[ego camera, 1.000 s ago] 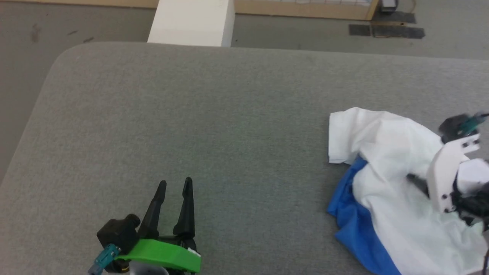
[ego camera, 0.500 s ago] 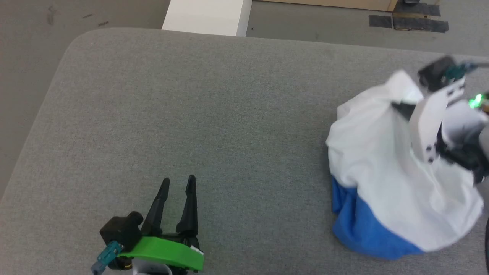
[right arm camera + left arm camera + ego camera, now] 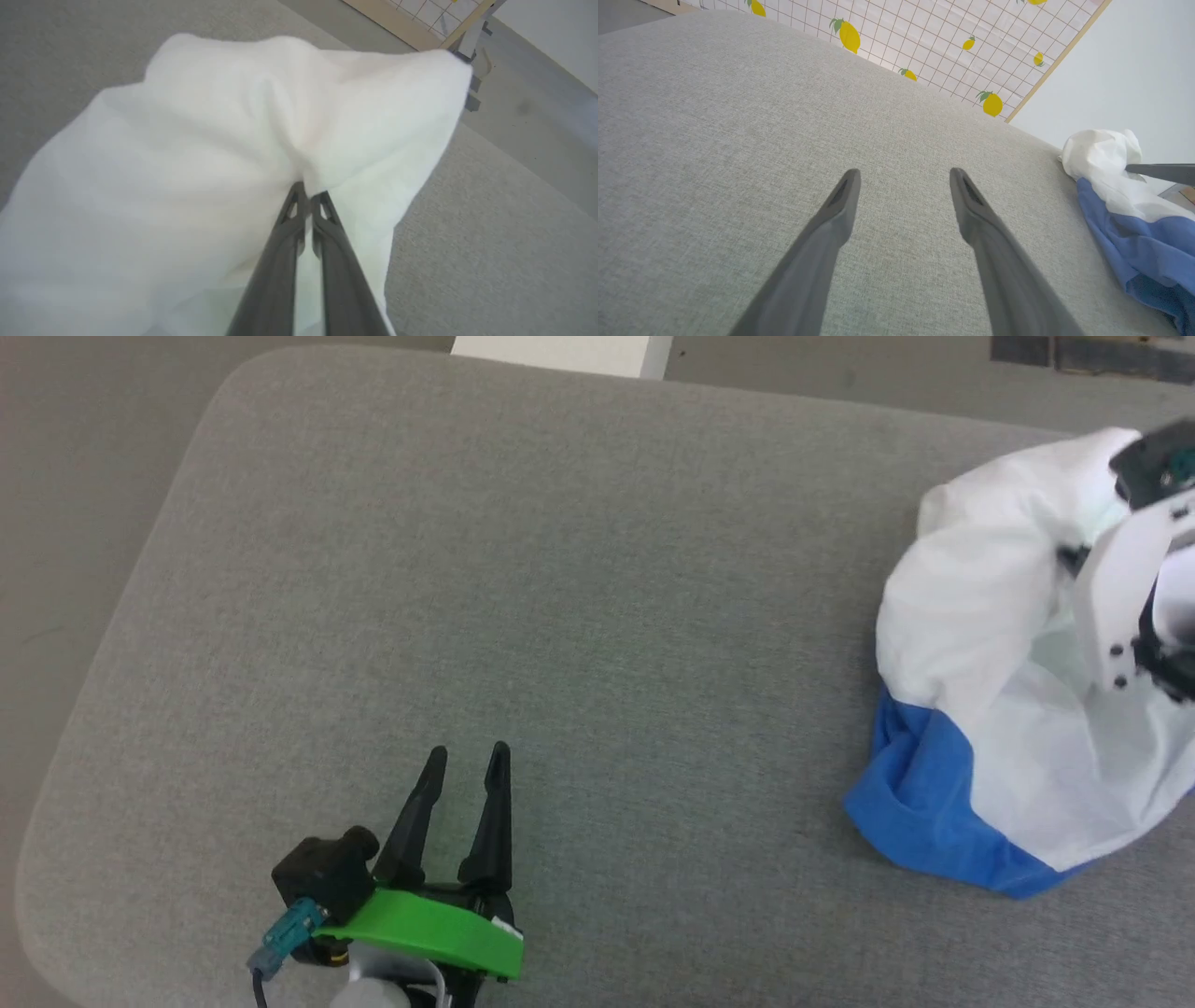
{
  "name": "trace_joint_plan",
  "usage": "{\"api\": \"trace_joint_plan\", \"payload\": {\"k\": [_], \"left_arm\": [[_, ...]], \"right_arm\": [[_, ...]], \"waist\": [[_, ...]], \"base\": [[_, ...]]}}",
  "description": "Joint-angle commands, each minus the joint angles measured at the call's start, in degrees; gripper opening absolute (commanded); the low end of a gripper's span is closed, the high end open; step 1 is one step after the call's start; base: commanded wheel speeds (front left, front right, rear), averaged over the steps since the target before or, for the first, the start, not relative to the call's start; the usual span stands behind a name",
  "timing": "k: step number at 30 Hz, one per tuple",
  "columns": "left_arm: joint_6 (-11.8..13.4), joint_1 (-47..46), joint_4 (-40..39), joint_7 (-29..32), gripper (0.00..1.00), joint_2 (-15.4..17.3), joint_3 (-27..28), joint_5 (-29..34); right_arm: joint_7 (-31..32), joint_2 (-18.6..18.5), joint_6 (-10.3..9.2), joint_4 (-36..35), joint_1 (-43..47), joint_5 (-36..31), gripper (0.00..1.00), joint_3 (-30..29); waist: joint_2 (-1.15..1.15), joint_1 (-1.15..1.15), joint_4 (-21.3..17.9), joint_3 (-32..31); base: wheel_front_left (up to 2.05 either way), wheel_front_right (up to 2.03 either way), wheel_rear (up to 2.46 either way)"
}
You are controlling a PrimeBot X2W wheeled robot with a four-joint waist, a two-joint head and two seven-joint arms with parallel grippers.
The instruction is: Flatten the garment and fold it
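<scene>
Garment [image 3: 980,616] sat half-lifted off the counter [image 3: 560,569] at the right edge of frame. We took the right tool [image 3: 306,198] from open to pinched shut on its white body. Left tool [image 3: 467,758] stayed wide open and empty, lower left. We judged flattening barely begun.

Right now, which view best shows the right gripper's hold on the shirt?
Right wrist view: the right gripper, shut, pinches the garment. Head view: cloth mostly hides the grip. Left wrist view: the right gripper's fingers side-on at the edge.
</scene>
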Motion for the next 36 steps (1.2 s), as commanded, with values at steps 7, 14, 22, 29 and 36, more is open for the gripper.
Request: {"api": "trace_joint_plan", "payload": {"k": [7, 14, 22, 29, 36], "left_arm": [[0.05, -0.90, 1.23, -0.22, 1.00, -0.12, -0.06, -0.89], [0.04, 1.84, 1.52, -0.22, 1.00, -0.12, 2.02, 0.19], [0.31, 5.45, -0.38, -0.22, 1.00, -0.12, 5.57, 1.98], [0.42, 7.88, -3.44, -0.22, 1.00, -0.12, 8.05, 3.50], [1.36, 11.07, -6.63, -0.22, 1.00, -0.12, 9.01, 6.53]], "right_arm": [[-1.31, 0.77, -0.08, 1.34, 0.94, 1.32, 1.00, 1.24], [-1.45, -2.19, -0.08, -5.34, 2.35, 5.80, 1.00, 0.59], [-13.33, 2.44, -0.08, -12.96, 14.89, -2.70, 1.00, -18.79], [-23.94, 15.30, -0.08, -28.08, 35.89, -16.64, 1.00, -32.83], [-35.43, 30.30, -0.08, -34.09, 50.62, -25.67, 1.00, -40.17]], "waist": [[0.00, 0.00, -0.04, -0.67], [0.00, 0.00, -3.97, -5.86], [0.00, 0.00, -8.83, -9.42], [0.00, 0.00, -11.61, -10.33], [0.00, 0.00, -12.95, -11.26]], "base": [[0.00, 0.00, 0.00], [0.00, 0.00, 0.00], [0.00, 0.00, 0.00], [0.00, 0.00, 0.00], [0.00, 0.00, 0.00]]}}
